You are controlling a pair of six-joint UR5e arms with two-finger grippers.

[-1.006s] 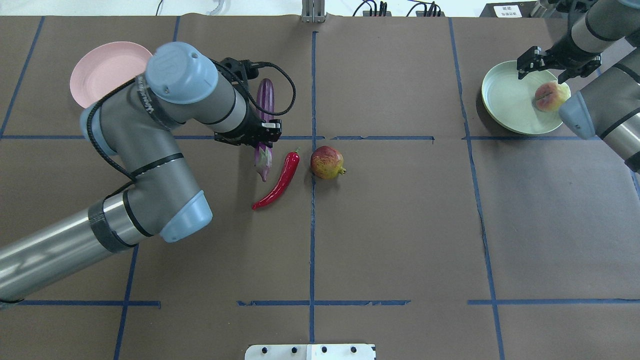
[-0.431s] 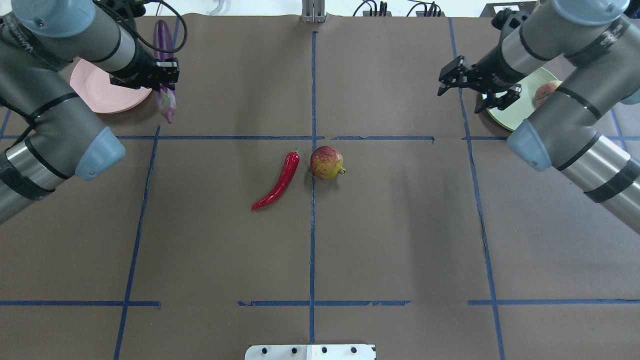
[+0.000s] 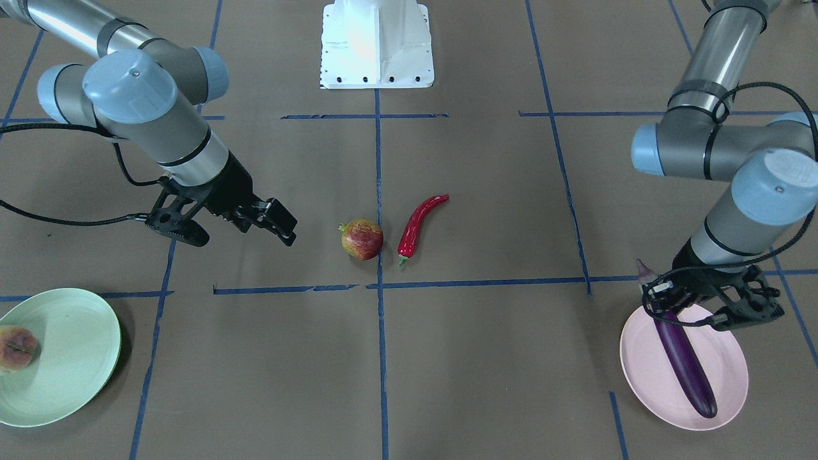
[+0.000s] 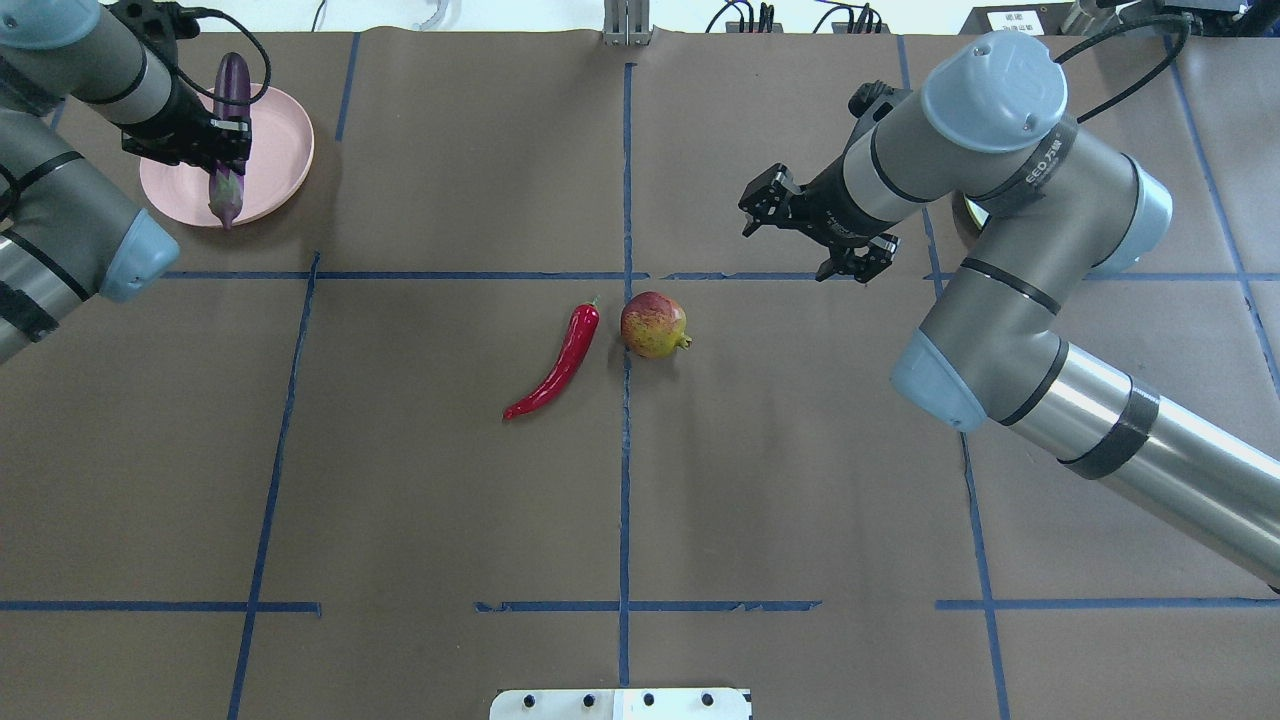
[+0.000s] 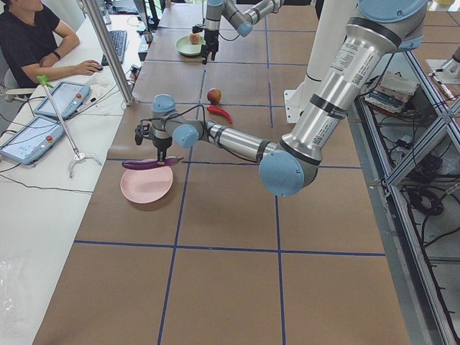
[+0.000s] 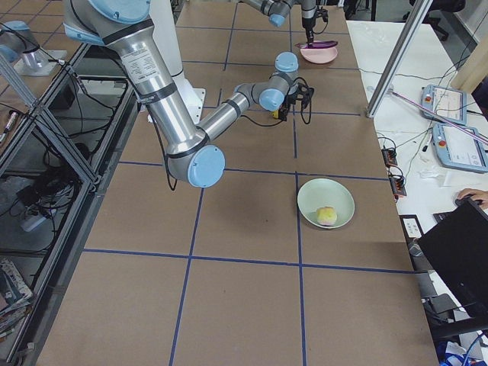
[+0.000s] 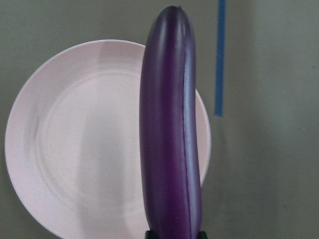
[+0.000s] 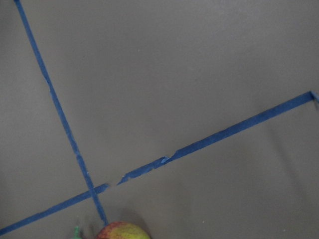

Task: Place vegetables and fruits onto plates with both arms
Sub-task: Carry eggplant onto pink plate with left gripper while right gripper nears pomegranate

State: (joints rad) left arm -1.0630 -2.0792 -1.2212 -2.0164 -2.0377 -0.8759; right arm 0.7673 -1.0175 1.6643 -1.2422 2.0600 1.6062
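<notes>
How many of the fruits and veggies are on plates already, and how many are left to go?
One is done: the pale fruit sits on the green plate. One is in hand: the left gripper holds the eggplant over the pink plate, not yet let go. Two are left: the red chili and the red-yellow fruit lie on the table, with the right gripper open and empty nearby.

Blue tape (image 4: 624,480) is crossing the brown counter (image 4: 800,480); an operator (image 5: 29,39) is sitting alongside, perhaps using a mouse (image 5: 97,69).
</notes>
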